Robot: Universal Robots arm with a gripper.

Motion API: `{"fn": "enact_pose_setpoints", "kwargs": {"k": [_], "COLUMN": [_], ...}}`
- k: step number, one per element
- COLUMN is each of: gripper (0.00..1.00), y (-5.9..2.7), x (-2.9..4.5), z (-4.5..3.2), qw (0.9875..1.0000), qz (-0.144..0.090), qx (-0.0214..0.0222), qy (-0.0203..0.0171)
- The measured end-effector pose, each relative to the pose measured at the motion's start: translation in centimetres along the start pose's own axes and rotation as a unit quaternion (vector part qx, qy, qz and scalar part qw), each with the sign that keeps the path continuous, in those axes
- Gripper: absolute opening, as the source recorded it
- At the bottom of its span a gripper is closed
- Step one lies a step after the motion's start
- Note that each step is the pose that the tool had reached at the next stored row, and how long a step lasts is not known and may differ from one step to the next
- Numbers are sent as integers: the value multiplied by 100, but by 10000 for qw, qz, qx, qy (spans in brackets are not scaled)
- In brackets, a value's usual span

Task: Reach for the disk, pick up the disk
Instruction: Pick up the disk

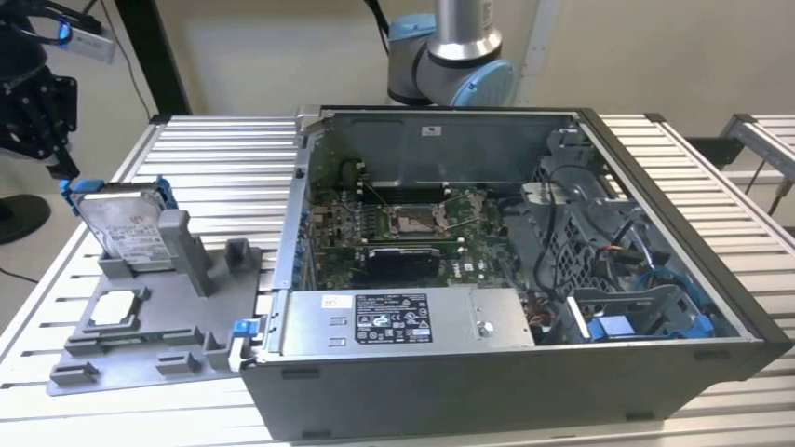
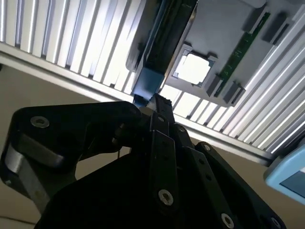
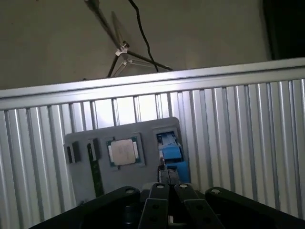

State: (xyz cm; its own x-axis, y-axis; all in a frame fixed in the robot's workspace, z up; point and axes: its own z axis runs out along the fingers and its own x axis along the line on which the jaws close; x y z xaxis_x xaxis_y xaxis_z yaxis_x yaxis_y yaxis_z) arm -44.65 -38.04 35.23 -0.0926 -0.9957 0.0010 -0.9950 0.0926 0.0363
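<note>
Nearest in the exterior view, a grey fixture plate (image 1: 149,358) is seen lying on the ribbed metal desk (image 1: 211,158) at the exterior view's left. A square processor chip (image 1: 118,305) is set into a recess of the plate. Just beside the plate, toward the exterior view's right, an open computer case (image 1: 522,382) is placed. A silver power-supply box (image 1: 391,321) with a white label is mounted along its near wall, and a small blue bracket (image 1: 244,329) is seen at its near left corner. Deeper in the case a green motherboard (image 1: 410,223) is exposed.

The disk (image 1: 125,226) is held upright in a slot at the far end of the fixture plate, its label turned toward the near side and its blue carrier frame showing at the top corners. In both wrist views it is seen edge-on, just beside the chip.

The gripper (image 1: 59,160) is positioned just above the disk's far left top corner; whether the two touch cannot be told. In both wrist views the fingers (image 3: 157,193) are seen drawn together, with nothing held between them.

Farthest back, the arm's base (image 1: 450,56) is mounted behind the case.
</note>
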Motion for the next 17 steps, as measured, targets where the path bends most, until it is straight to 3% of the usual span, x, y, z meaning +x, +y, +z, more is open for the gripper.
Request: {"fn": "enact_pose_setpoints", "kwargs": {"k": [4, 8, 10, 12, 14, 17], "gripper": [0, 0, 0, 0, 0, 0], "y": [0, 0, 0, 0, 0, -1], "x": [0, 0, -1, 0, 0, 0], "z": [0, 0, -2, 0, 0, 3], "qw": [9995, 9981, 9970, 9963, 9963, 9965], "qz": [-311, -623, -770, -852, -855, -825], "qx": [1, 5, 29, 84, 126, 140], "qy": [14, 26, 31, 34, 34, 33]}}
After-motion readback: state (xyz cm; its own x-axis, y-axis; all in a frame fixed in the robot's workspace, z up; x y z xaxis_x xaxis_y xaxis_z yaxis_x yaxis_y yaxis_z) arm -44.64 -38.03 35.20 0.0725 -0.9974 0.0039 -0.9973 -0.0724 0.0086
